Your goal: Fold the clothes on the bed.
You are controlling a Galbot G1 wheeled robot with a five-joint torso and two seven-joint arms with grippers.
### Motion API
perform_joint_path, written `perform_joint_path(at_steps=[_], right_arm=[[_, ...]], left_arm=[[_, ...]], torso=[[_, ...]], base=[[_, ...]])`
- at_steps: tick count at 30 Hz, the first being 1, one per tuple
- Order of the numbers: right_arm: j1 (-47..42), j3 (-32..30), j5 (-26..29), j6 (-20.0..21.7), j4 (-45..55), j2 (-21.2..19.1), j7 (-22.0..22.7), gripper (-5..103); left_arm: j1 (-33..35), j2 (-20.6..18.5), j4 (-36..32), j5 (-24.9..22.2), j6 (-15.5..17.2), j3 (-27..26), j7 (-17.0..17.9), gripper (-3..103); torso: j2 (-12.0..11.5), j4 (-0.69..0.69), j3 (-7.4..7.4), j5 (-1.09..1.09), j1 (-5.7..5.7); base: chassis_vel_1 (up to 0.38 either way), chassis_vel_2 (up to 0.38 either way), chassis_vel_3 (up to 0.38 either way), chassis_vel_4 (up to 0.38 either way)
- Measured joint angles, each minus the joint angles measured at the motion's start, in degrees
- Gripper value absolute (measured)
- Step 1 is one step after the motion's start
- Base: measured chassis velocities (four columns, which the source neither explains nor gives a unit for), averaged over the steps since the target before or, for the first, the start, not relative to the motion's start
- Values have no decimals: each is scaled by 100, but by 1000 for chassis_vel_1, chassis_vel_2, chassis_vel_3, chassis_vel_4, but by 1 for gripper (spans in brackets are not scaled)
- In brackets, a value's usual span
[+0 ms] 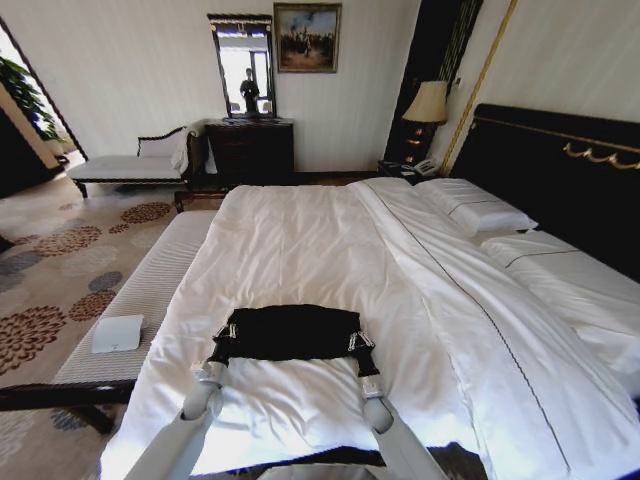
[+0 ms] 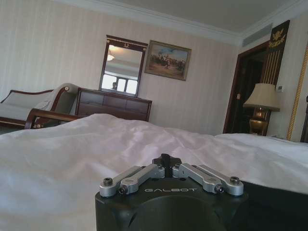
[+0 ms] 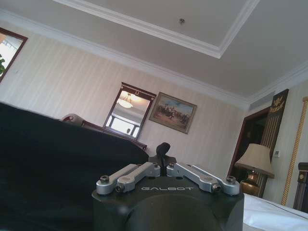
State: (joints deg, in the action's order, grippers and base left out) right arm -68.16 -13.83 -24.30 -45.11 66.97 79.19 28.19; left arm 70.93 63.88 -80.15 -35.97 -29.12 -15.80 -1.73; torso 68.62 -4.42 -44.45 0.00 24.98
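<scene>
Head view: the black T-shirt (image 1: 290, 332) lies as a wide, partly folded band on the white bed (image 1: 300, 240), near the side edge closest to you. The left claw (image 1: 222, 347) sits at the band's left corner and the right claw (image 1: 364, 345) at its right corner, each apparently pinched on the cloth. To do this fold well, you should carry both corners together at equal height and lay the edge down square, so no slack bunches between the claws. Open sheet stretches ahead toward the bed's far side; the striped bench (image 1: 140, 300) runs along the bed's left side, and a white pad (image 1: 118, 334) rests on it.

Left wrist view: the left claw (image 2: 165, 160) has its fingers drawn together at the centre, low over the sheet, with dark cloth of the T-shirt (image 2: 274, 192) just beside it. What exactly the fingertips hold is hidden. Bare white bed (image 2: 72, 154) lies ahead, so you have room to sweep forward.

Right wrist view: the right claw (image 3: 163, 150) is closed to a narrow tip and tilted upward toward the ceiling. The T-shirt (image 3: 53, 163) hangs as a dark sheet close beside it, which suggests this corner is raised. Keep it taut but do not overpull.
</scene>
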Motion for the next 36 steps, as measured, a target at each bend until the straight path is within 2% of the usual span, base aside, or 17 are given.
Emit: perform_joint_path(at_steps=[11, 15, 23, 35, 36], right_arm=[[-360, -2, -175, -64, 153, -5, 95, 0], [-452, -1, -86, -64, 273, -36, 103, 0], [-645, 4, 513, 71, 619, -239, 98, 0], [-699, 35, 500, 4, 460, -283, 77, 0], [-721, 35, 491, 22, 500, -295, 55, 0]], left_arm=[[415, -19, -188, 82, -72, -10, 25, 2], [428, -22, -201, 88, -73, -28, 41, 2], [384, -99, -271, 120, -69, -105, 79, 2], [741, -167, -403, 550, -94, -127, 70, 2], [782, -173, -442, 556, -91, -133, 87, -1]], torso=[[-1, 1, 0, 0, 0], [-1, 1, 0, 0, 0], [-1, 0, 0, 0, 0], [-1, 1, 0, -1, 0], [-1, 0, 0, 0, 0]], base=[[0, 0, 0, 0], [0, 0, 0, 0], [0, 0, 0, 0], [0, 0, 0, 0], [0, 0, 0, 0]])
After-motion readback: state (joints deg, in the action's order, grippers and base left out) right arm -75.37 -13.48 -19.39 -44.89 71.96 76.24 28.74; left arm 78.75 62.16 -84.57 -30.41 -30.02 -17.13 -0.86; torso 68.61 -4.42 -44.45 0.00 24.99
